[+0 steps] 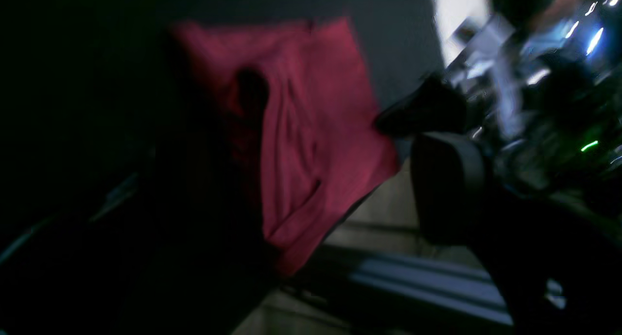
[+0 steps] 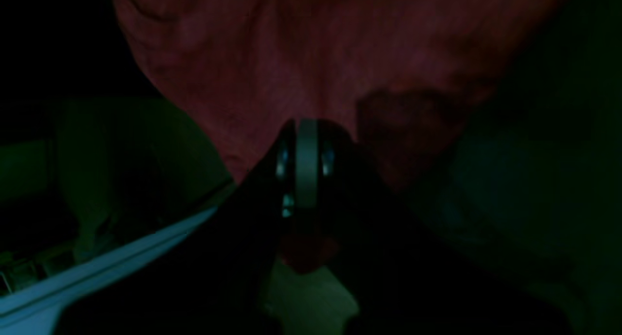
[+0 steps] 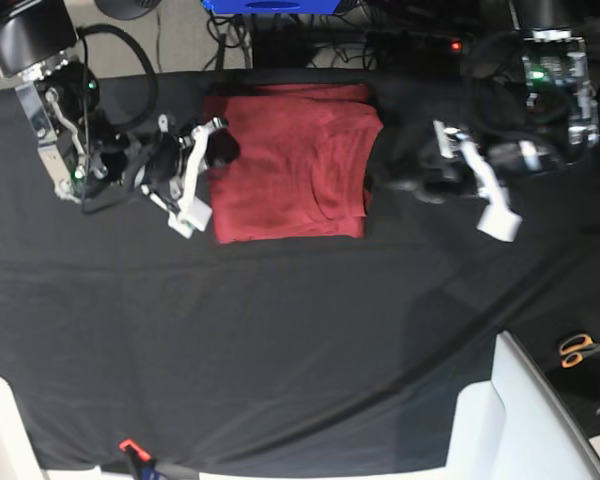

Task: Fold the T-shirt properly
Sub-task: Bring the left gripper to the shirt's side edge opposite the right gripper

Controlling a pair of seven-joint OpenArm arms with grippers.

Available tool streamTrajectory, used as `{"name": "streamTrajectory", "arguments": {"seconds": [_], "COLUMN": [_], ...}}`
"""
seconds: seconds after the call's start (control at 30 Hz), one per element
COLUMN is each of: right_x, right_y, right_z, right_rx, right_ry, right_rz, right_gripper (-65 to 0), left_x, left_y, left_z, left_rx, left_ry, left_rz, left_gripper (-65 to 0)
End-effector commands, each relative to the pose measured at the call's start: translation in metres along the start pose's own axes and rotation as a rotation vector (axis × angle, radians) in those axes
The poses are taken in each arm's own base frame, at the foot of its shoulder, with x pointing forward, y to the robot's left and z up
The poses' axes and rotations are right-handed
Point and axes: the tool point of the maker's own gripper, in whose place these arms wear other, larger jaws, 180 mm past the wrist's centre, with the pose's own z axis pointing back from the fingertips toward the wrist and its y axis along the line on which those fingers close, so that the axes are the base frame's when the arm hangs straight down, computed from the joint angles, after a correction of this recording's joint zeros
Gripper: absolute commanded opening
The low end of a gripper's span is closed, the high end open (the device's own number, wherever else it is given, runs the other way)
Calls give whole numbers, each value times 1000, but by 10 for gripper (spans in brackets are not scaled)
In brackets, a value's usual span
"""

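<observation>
Shirt (image 3: 290, 165) lies at far-centre of the black cloth (image 3: 280, 340), already a compact rectangle w/ layers stacked, edges roughly square; a few wrinkles and a ridge line near its R side in base view; looks like late stage of the fold, prob final fold done or nearly so.

R gripper (image 3: 218, 150) (base-view left) sits at shirt's edge; wrist view shows jaws together w/ red fabric right at the tips (image 2: 307, 131); pinched shut, appears to have hold of the shirt's edge, though pic is dark so grip depth unclear.

L gripper (image 3: 405, 185) (base-view right) is off the shirt, just beside its other edge, blurred in base view; in its wrist view the fingers (image 1: 423, 111) stand apart w/ nothing between them; wide open, empty; shirt (image 1: 301, 131) seen past it on the cloth.

Step in hand, my read: L side about to be gripped, R side gripped at the edge.

Next calls for: L to reach the shirt's other edge and close on it while R keeps its hold; thin knit shifts easily; then check if another fold or a smoothing pass is needed.
</observation>
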Motion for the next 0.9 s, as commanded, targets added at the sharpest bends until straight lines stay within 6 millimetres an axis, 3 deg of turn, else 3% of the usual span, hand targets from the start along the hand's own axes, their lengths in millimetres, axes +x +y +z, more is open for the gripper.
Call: {"name": "streamTrajectory", "arguments": {"seconds": [0.0, 0.17, 0.5, 0.87], "right_x": [14, 8, 2, 3], "right_y": [1, 3, 3, 5], "right_z": [5, 4, 3, 3], "right_rx": [8, 13, 15, 22], "right_ry": [-41, -33, -27, -31], "right_rz": [15, 8, -1, -3], "right_gripper": [-648, -648, -648, -648], "left_x": [12, -3, -38, -43], "left_y": [-7, -7, 20, 27], "left_z": [-4, -18, -26, -32], "left_rx": [-25, 2, 50, 49], "left_ry": [-35, 3, 74, 37], "left_rz": [-25, -20, 96, 154], "left_gripper": [-59, -63, -63, -63]}}
